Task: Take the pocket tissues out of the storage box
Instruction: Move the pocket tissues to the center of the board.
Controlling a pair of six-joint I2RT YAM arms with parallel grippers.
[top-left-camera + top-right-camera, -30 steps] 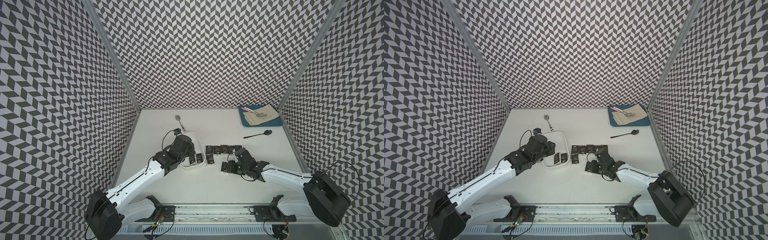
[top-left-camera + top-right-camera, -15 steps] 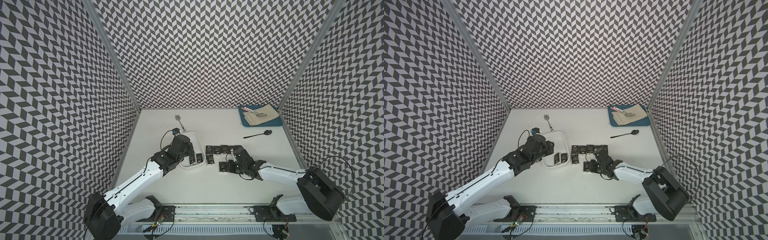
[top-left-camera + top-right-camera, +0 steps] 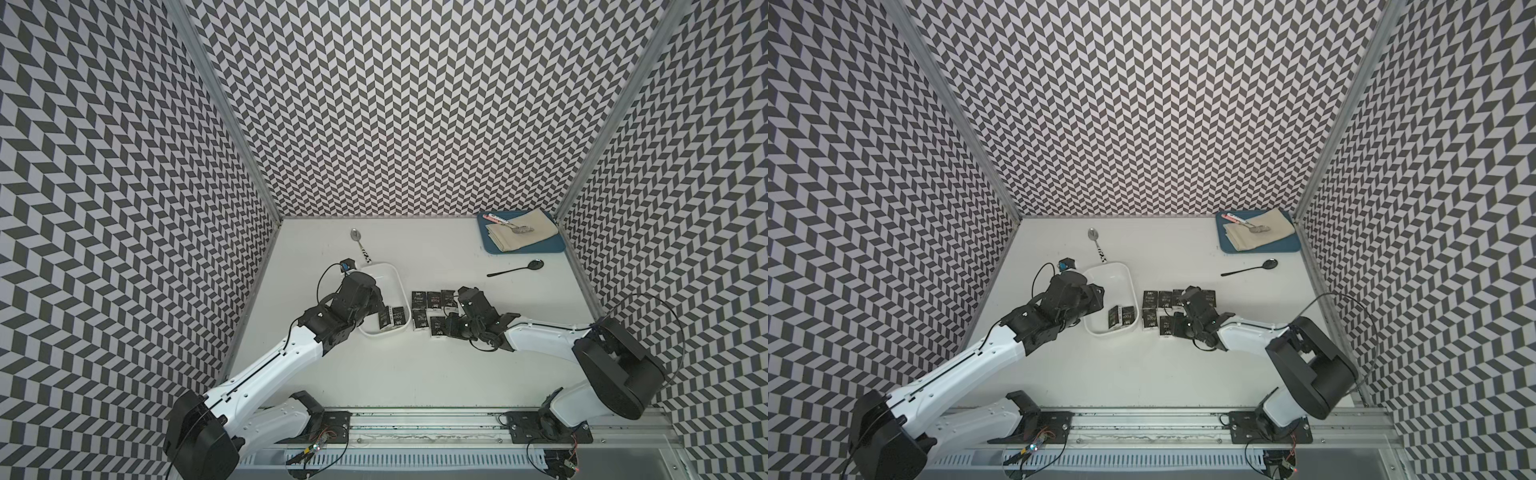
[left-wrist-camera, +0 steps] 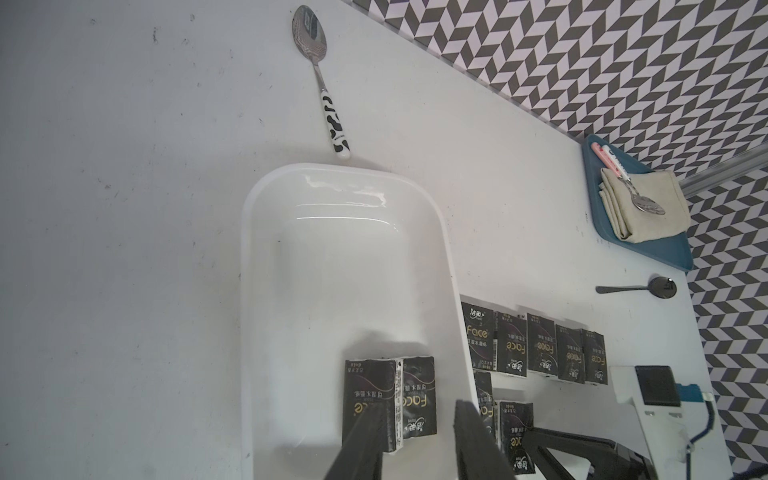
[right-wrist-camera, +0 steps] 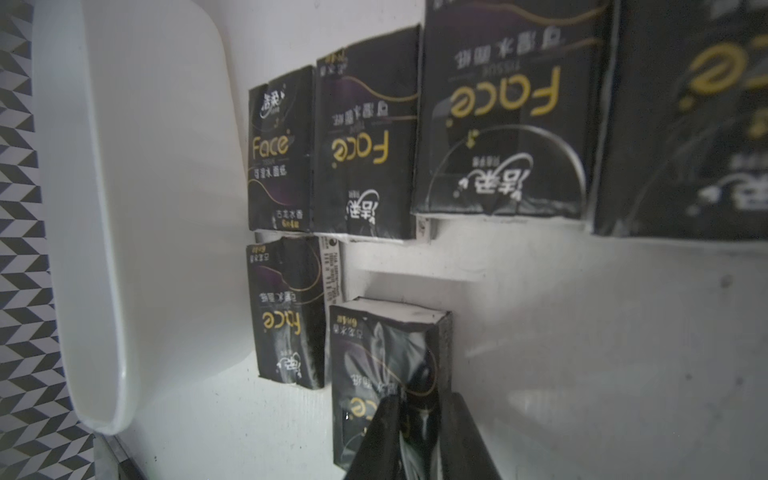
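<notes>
Seven pocket tissues (image 3: 432, 300) out on bench (image 3: 415, 374) beside storage box (image 3: 392, 276), two packets (image 3: 392, 319) left inside; right hand (image 5: 419, 440) pinches a bench packet (image 5: 386, 353), left hand (image 4: 415, 440) spread over the boxed pair.

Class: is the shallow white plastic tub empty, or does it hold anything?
Not empty: two flat black tissue packets lie side by side at one end of the white tub; its remaining floor is bare.

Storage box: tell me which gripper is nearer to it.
Left. The left gripper hangs open over the storage box; the right gripper pinches a packet on the table beside it.
</notes>
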